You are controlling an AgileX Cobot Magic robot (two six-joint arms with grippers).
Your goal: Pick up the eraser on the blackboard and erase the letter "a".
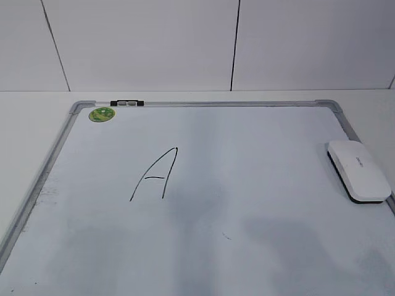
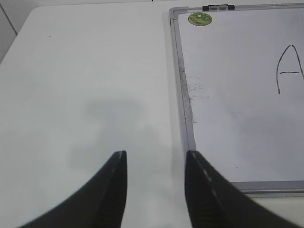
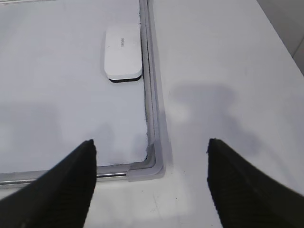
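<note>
White rounded plastic eraser (image 1: 358, 169), felt underside, silver-framed blackboard (image 1: 49, 166)

Your left gripper (image 2: 156, 190), matte black curved jaws tapering to blunt tips, faint pale edge lines, right gripper (image 3: 151, 185) likewise black, broader wedges

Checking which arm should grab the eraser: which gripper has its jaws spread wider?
The right gripper: its black fingers stand far apart, while the left gripper shows a narrower gap.
</note>
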